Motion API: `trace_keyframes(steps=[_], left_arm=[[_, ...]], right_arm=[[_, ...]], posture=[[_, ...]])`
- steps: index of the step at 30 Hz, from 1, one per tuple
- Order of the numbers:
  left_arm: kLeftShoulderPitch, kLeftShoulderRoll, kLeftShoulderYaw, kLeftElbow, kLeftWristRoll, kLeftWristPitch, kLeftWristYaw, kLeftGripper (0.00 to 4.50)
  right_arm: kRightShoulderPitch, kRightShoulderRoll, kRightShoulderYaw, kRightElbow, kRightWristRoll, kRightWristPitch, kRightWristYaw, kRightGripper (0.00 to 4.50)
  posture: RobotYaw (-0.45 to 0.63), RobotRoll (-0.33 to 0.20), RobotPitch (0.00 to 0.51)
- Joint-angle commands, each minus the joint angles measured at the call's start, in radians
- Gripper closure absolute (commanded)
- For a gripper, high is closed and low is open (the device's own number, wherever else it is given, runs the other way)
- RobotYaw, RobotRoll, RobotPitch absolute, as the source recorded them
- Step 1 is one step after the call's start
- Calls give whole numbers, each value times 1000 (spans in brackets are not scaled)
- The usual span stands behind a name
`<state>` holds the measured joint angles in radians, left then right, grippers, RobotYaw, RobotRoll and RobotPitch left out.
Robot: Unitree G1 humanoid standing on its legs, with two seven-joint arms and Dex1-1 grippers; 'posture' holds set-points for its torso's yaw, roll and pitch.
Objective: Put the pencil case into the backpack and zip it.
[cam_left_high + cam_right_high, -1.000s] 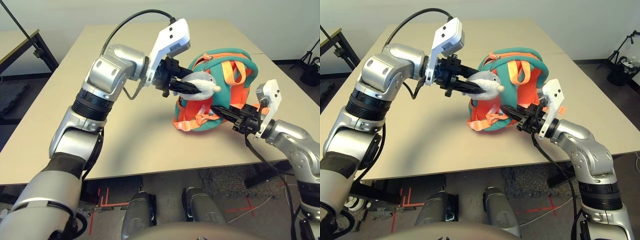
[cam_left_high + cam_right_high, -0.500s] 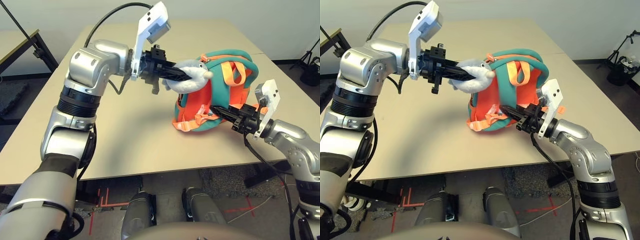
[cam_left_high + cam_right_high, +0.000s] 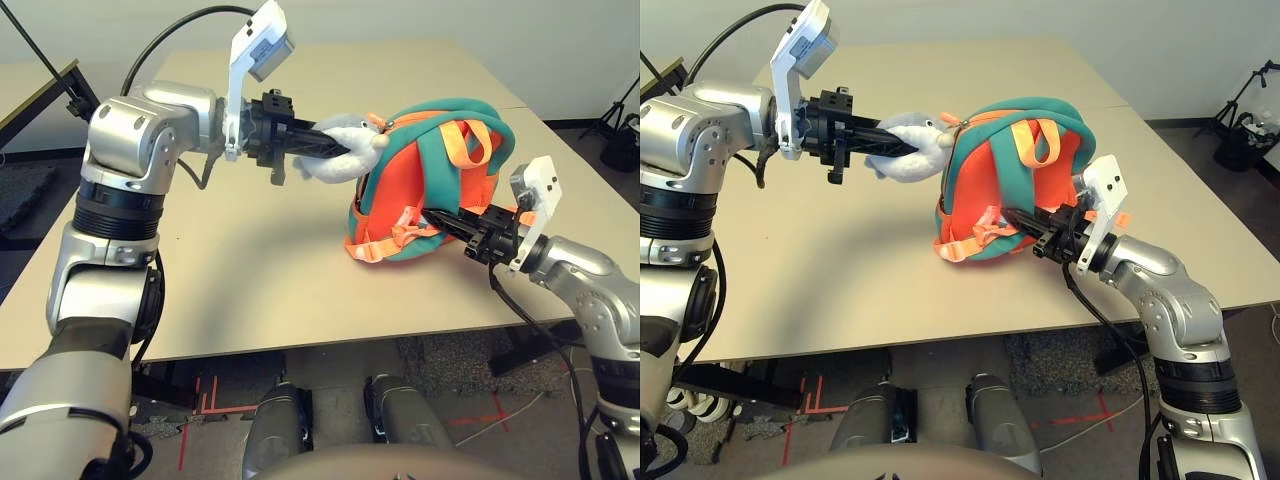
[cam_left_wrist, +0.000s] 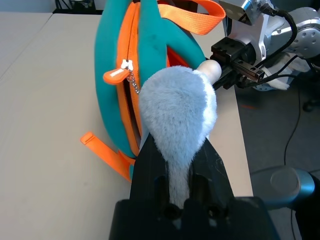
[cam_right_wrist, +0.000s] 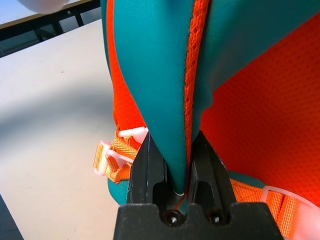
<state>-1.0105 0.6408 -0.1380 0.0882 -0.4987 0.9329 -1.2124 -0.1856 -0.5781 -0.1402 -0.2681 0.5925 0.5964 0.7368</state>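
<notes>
A small teal fabric backpack (image 3: pixel 440 180) with an orange mesh back panel and orange webbing straps stands upright on the beige table (image 3: pixel 250 250), held between the robot's 2 tools. Its long axis runs vertically, rounded top up, the orange strap side facing the robot.

The left tool (image 4: pixel 175 165) is clenched on the grey-white plush dolphin toy (image 3: pixel 340 150), its 2 black fingers (image 4: pixel 147 160) pressed against the fluffy body on either side. The toy stretches roughly level from this tool to the backpack's top corner, where a short metal chain (image 4: pixel 133 82) links it to an orange zipper pull (image 4: pixel 114 75). The orange zipper trim (image 4: pixel 131 60) runs down the teal side wall just beyond the toy.

The right tool (image 5: pixel 172 165) is closed on a fold of smooth teal fabric edged with an orange seam, low on the backpack's strap side. Pale plastic strap buckles (image 5: pixel 127 134) and loose orange webbing ends lie on the table just beside this tool.

The white pencil case appears in none of the views.
</notes>
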Motion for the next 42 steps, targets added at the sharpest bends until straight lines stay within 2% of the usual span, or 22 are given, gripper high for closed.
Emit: trace_keyframes(steps=[1,11,25,28,35,39,42], left_arm=[[46,1,34,6,-16,19,38,4339],[217,-52,22,-13,-29,44,112,4339],[330,-116,-14,54,-6,40,156,4339],[371,-139,-29,111,17,19,173,4339],[400,-166,-31,153,28,1,193,4339],[394,-162,21,134,-14,37,206,2950],[393,-138,69,107,-49,78,206,1724]], right_arm=[[10,-17,-32,16,-13,-12,-10,4269],[23,-41,-78,34,-32,-22,-39,4270],[-9,-49,-80,57,-37,-28,-59,4277],[-18,-44,-73,57,-36,-27,-63,4278],[-21,-44,-58,50,-28,-16,-52,4278],[-22,-57,-46,48,-21,-3,-25,4278],[-19,-73,-38,38,-23,6,-3,4278]], posture=[[-198,0,12],[-208,0,28],[-206,0,27],[-202,0,25],[-193,0,27],[-188,0,27],[-182,0,31]])
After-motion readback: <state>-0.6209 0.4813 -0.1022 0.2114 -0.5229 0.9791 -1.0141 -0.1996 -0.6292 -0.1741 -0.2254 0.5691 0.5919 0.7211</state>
